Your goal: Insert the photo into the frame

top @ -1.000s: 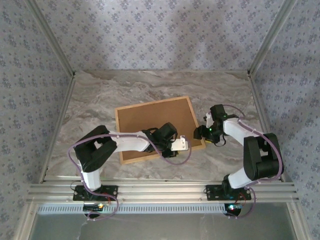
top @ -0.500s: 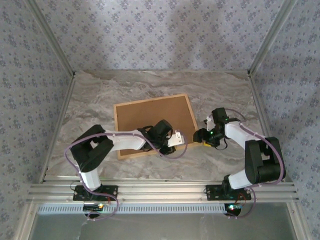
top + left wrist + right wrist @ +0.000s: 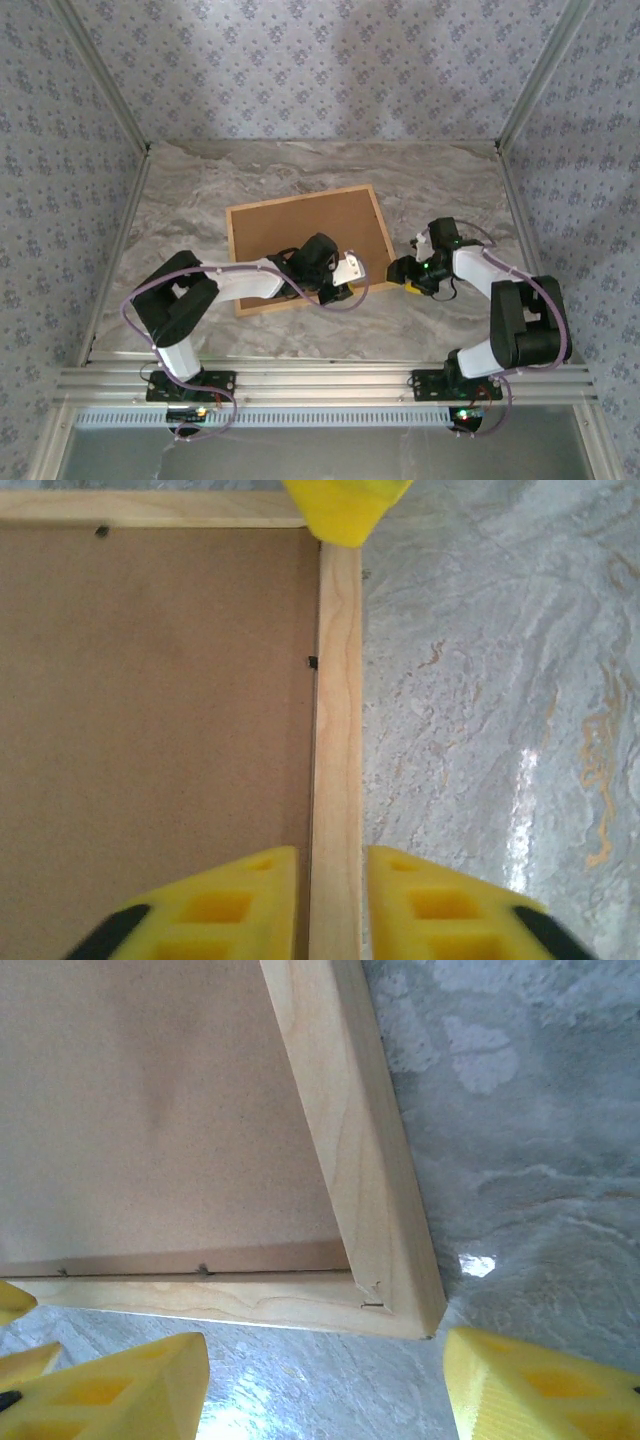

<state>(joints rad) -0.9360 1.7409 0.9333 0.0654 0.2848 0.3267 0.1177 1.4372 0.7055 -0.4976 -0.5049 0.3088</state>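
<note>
Frame [image 3: 305, 245] lies face-down mid-table [image 3: 200, 200], brown backing board [image 3: 150, 700] seated flat within pale wood rails, so you cannot confirm the photo underneath; left gripper [image 3: 332, 910] jaws slightly parted astride the near rail, right gripper [image 3: 325, 1380] spread wide around the near right corner, holding nothing.

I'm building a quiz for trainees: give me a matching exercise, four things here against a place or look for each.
1 left tool
2 right tool
3 brown board
4 table

A grey marbled surface
B open wide at a corner of the frame
C astride one frame rail
D lies inside the wooden frame

Pairs: 1-C, 2-B, 3-D, 4-A
</note>
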